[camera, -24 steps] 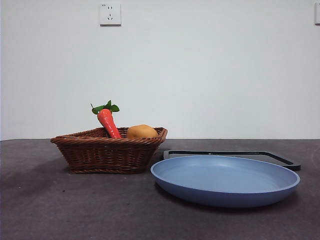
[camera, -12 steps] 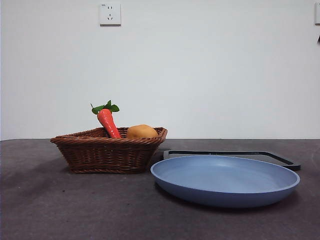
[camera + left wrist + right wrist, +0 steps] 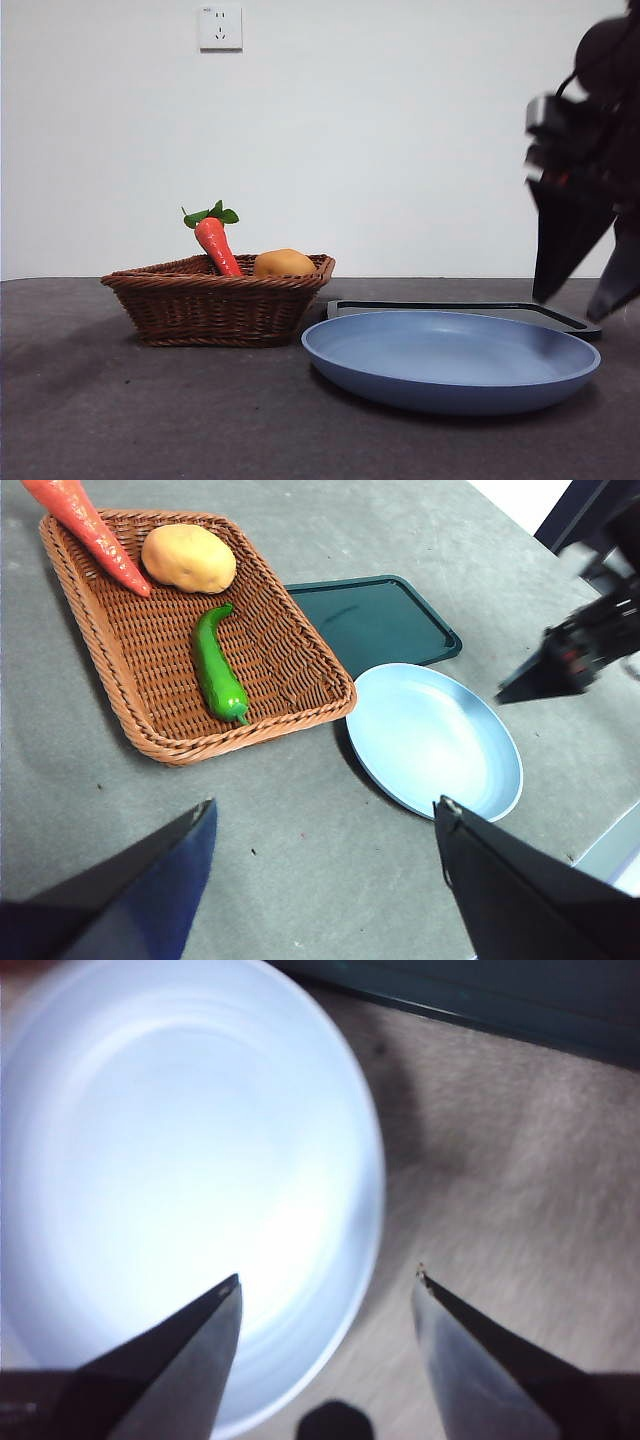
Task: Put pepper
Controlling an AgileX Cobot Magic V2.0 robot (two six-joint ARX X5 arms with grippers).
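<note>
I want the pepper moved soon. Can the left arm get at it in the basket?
Probably yes: the pepper lies uncovered on the basket floor, apart from potato and carrot; the left gripper is open above.

A glossy green pepper [image 3: 218, 670] lay in a brown wicker basket [image 3: 120, 685] beside an orange-red carrot [image 3: 88, 527] and tan potato [image 3: 188, 557]; pale blue plate [image 3: 400, 780], dark green tray [image 3: 375, 620], grey worktop [image 3: 300, 860].

1. The pepper [image 3: 218, 666] lies inside the basket [image 3: 215, 305] — the basket's wall hides it in the front view.
2. The carrot [image 3: 88, 525] is cut off beside the basket's far corner.
3. The right tool [image 3: 585, 293], above the blue plate's [image 3: 450, 360] rim, is blurred and runs off the edge.
4. The dark tray [image 3: 560, 318] behind the plate is mostly visible.
</note>
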